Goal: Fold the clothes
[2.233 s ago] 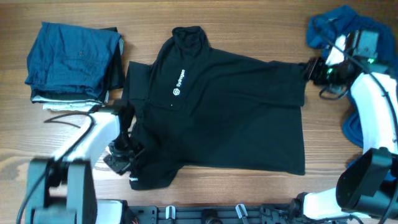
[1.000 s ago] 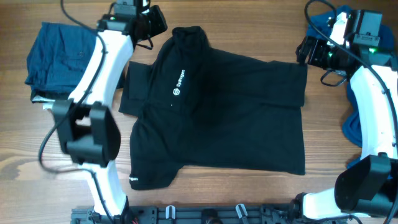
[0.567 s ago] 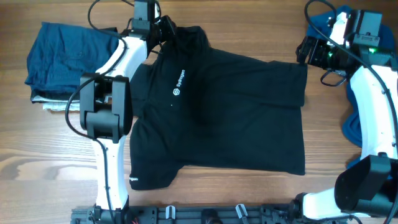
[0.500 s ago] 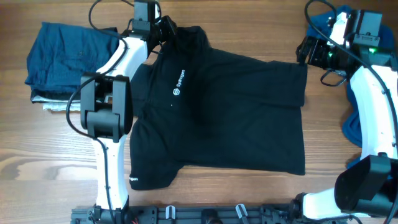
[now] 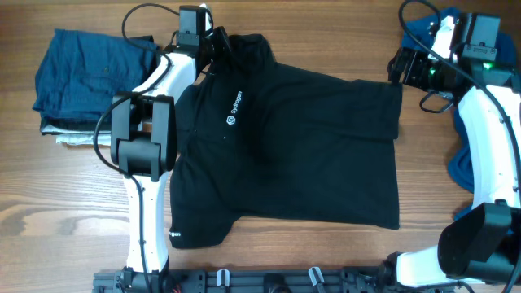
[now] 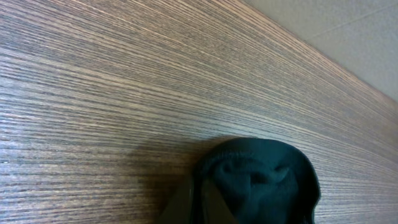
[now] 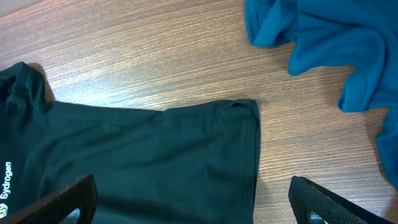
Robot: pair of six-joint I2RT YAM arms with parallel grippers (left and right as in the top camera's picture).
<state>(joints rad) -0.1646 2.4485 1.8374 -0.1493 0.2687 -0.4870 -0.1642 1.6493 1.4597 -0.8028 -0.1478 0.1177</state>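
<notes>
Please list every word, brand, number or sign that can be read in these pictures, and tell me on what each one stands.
"Sydrogen": white chest print, beside a small round logo, on the black short-sleeved collared shirt.
Small white mark at the shirt's sleeve hem: too small to read.
No other text is visible.

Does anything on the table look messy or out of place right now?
The bright blue garment lies crumpled in a heap by the right edge of the table, unlike the neatly folded stack on the left. The black shirt is spread flat but lies at a slant.
</notes>
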